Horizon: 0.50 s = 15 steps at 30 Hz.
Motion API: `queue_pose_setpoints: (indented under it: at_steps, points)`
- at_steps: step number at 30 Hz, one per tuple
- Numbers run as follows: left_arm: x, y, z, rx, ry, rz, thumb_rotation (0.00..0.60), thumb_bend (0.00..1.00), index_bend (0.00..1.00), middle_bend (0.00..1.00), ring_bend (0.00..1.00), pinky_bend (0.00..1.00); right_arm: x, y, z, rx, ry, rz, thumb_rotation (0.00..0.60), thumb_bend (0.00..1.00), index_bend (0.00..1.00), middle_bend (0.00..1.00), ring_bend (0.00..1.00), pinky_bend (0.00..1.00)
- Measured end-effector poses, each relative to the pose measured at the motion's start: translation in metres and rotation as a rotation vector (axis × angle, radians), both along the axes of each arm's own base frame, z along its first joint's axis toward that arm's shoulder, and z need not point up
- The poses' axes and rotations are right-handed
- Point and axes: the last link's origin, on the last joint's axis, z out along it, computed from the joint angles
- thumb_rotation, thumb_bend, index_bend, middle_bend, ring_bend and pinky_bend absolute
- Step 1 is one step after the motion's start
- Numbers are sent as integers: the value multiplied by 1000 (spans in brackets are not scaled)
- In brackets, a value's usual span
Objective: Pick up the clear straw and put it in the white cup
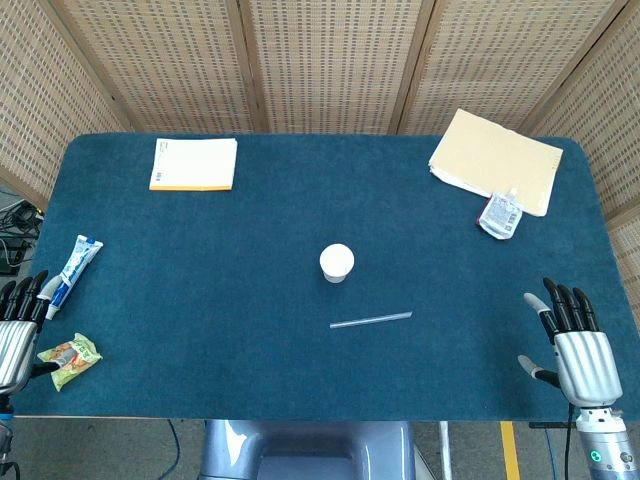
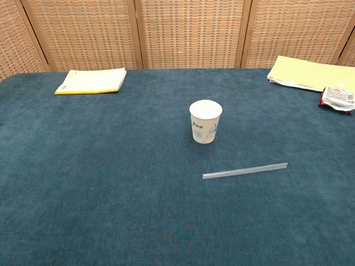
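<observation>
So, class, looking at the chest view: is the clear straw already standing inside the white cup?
No, the clear straw lies flat on the blue table, in front of the upright white cup and apart from it.

Cup [image 1: 337, 263] stands upright mid-table [image 1: 220, 300], straw [image 1: 371, 320] lying flat just in front of it, apart. Notebook [image 1: 194, 163] sits back left, paper stack [image 1: 496, 160] back right with a pouch [image 1: 500, 214] at its front edge. Tube [image 1: 73, 270] and snack packet [image 1: 70, 359] lie at the left edge.
</observation>
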Motion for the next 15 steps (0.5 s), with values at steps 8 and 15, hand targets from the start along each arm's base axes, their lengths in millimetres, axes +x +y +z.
queue_pose_setpoints:
  at_steps: [8,15]
  points:
    - [1,-2,2,5,0,0,600,89,0,0,0,0,3,0,-5,20,-8,10,600,150,291,0,0,0]
    - [1,-2,4,13,-7,0,600,90,0,0,0,0,24,-8,-22,75,-56,43,600,148,374,41,0,0]
